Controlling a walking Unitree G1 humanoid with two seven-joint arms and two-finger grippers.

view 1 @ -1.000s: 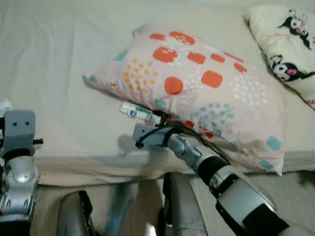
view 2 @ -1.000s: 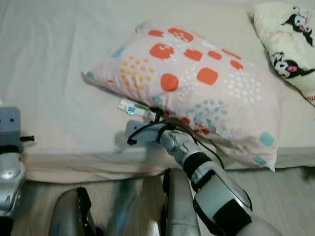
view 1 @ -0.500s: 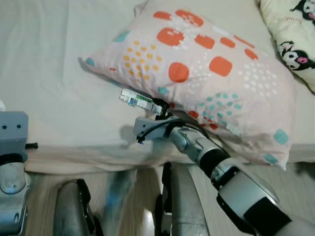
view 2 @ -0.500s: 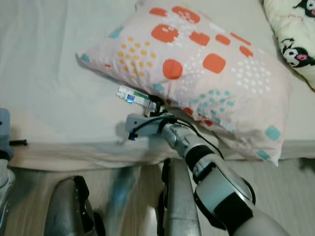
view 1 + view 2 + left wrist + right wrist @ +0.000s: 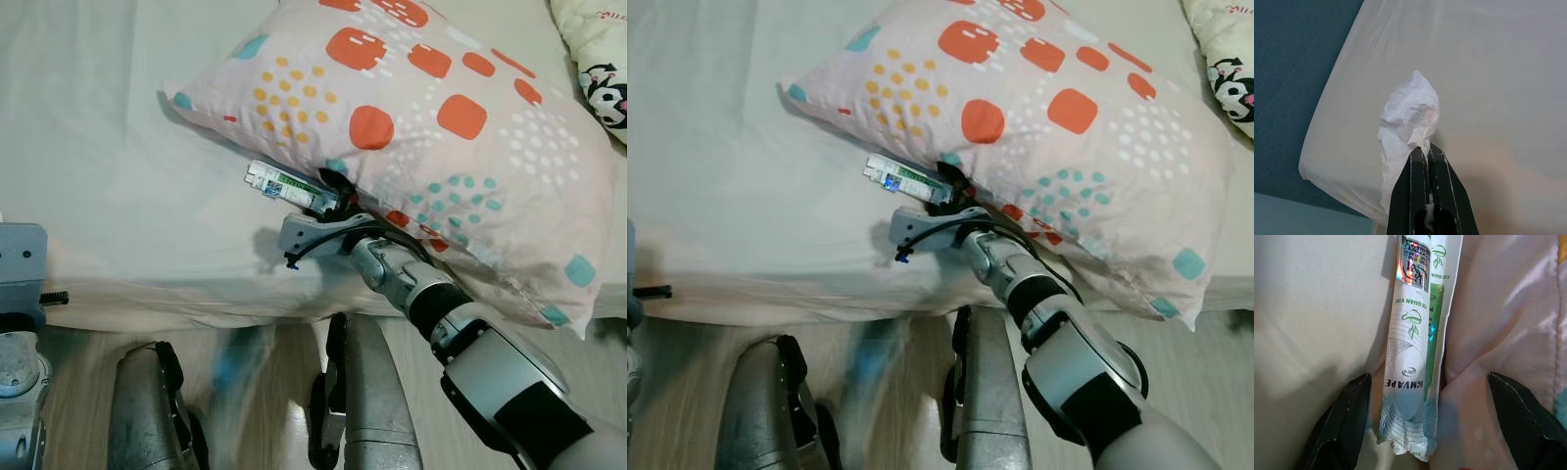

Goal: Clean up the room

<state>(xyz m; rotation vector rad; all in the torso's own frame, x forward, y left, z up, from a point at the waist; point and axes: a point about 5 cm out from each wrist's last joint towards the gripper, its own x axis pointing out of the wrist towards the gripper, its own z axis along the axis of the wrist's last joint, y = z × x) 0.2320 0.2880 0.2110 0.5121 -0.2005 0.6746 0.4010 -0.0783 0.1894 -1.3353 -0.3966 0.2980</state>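
Observation:
A white and green packet (image 5: pixel 1413 347) lies on the bed sheet, tucked against the edge of a pink pillow (image 5: pixel 421 108) with orange and teal spots. My right gripper (image 5: pixel 1427 382) is open, one finger on each side of the packet's near end, low against the pillow (image 5: pixel 1508 333). From the head view the packet (image 5: pixel 282 183) sticks out to the left of the right gripper (image 5: pixel 333 191). My left gripper (image 5: pixel 1425 152) is shut on a crumpled white tissue (image 5: pixel 1408 117), held over the bed's edge.
A cream pillow with black cartoon figures (image 5: pixel 598 69) lies at the far right. The mattress edge (image 5: pixel 147 304) runs across in front of my legs (image 5: pixel 147 411), with wood floor below. A blue surface (image 5: pixel 1293 58) borders the bed near the left gripper.
The whole picture has shifted, so the camera has moved. My right gripper stays at the packet beside the pillow. The left arm has dropped lower in the picture.

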